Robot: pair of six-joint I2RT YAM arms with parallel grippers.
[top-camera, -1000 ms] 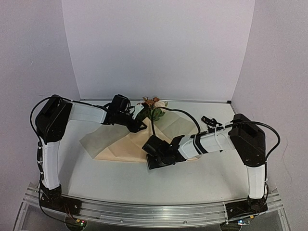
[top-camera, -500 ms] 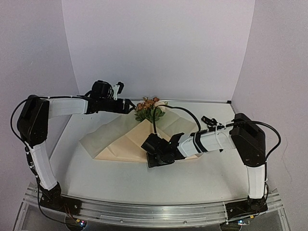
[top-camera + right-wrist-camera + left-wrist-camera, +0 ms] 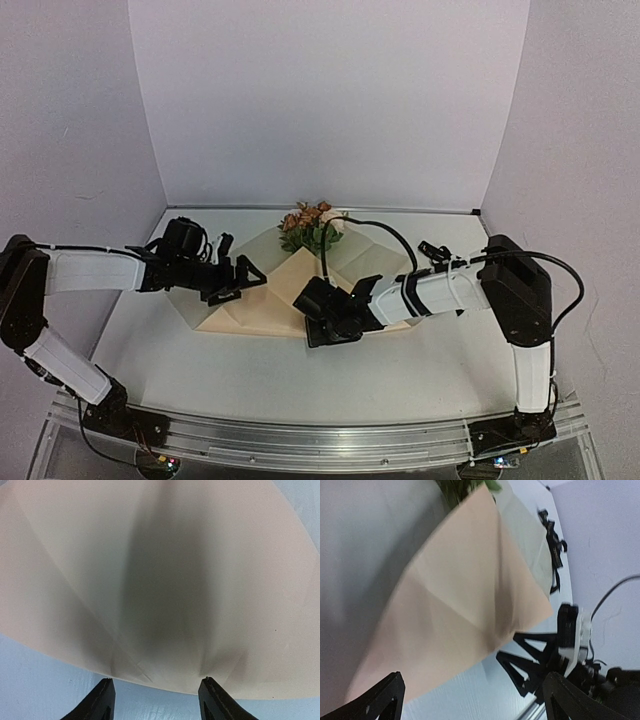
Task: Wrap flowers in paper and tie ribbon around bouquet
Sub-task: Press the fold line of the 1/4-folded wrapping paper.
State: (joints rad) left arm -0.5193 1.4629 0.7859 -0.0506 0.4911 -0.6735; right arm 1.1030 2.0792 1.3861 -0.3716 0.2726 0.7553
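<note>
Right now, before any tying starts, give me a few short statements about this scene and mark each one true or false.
1. The left pincer is open and holds nothing. True.
2. The ribbon is tied around the paper. False: it lies loose on the table beside the right arm, apart from the paper.
3. The flowers stick out at the far end of the folded paper. True.
4. The right pincer is up at the blooms. False: it is down at the paper's near edge, jaws apart.
</note>
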